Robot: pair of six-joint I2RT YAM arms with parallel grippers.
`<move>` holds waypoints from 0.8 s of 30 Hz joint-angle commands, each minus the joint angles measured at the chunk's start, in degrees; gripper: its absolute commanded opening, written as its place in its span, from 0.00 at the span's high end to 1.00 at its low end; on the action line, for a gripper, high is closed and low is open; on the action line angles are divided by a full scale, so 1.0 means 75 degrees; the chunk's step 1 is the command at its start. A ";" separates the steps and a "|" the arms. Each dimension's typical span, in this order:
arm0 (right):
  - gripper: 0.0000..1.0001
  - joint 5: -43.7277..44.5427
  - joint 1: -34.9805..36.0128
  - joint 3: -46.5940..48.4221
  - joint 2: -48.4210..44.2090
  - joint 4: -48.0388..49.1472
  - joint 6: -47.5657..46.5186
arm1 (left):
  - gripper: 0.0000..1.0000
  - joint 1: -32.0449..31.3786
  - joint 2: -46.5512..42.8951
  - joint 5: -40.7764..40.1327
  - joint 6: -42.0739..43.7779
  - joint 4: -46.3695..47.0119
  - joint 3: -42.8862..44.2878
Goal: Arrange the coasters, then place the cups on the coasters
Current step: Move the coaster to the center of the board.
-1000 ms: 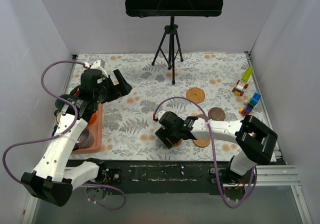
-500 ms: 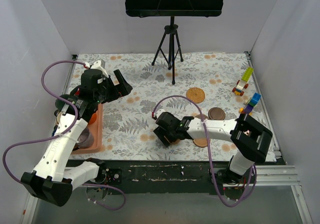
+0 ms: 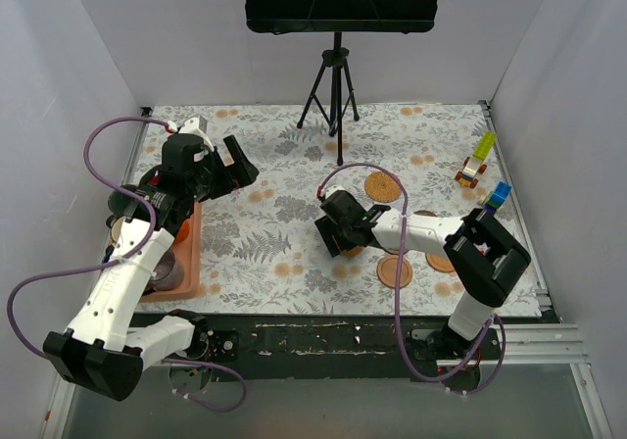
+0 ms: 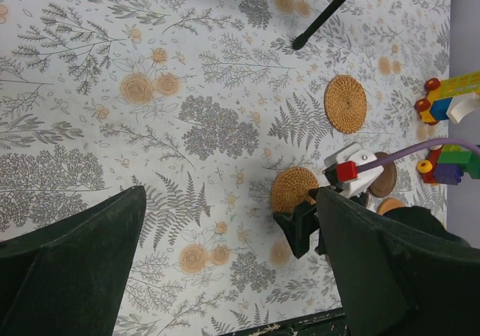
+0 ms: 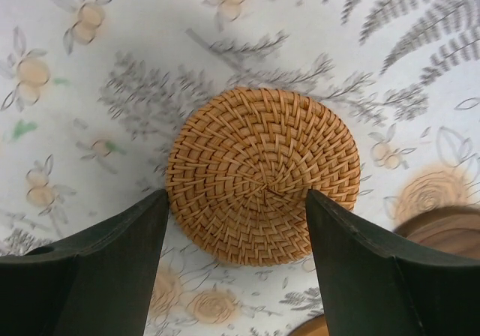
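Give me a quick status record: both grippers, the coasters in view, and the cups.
Left gripper: open, empty, hovering by the tray
Right gripper: at a woven coaster lying flat; contact cannot be told
Second woven coaster: farther back, bare
Wood coaster: near edge, bare
Cups: at the tray, mostly hidden by the left arm; none on a coaster

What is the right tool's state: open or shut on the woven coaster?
Whether it is shut on the coaster cannot be told. In the right wrist view the right tool is at the woven coaster, which lies flat on the tablecloth; contact cannot be told.
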 commanded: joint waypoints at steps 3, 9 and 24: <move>0.23 0.0257 -0.0910 0.0183 0.0746 -0.0469 -0.0374 | 0.02 -0.0020 0.0086 -0.0382 0.0148 0.0122 0.0173; 0.23 0.0280 -0.1461 0.0336 0.0828 -0.0540 -0.0457 | 0.02 -0.0020 0.0109 -0.0476 0.0148 0.0122 0.0220; 0.23 0.0456 -0.2188 -0.0203 0.0418 -0.0692 -0.0082 | 0.02 -0.0020 0.0250 -0.0394 0.0160 0.0168 0.0279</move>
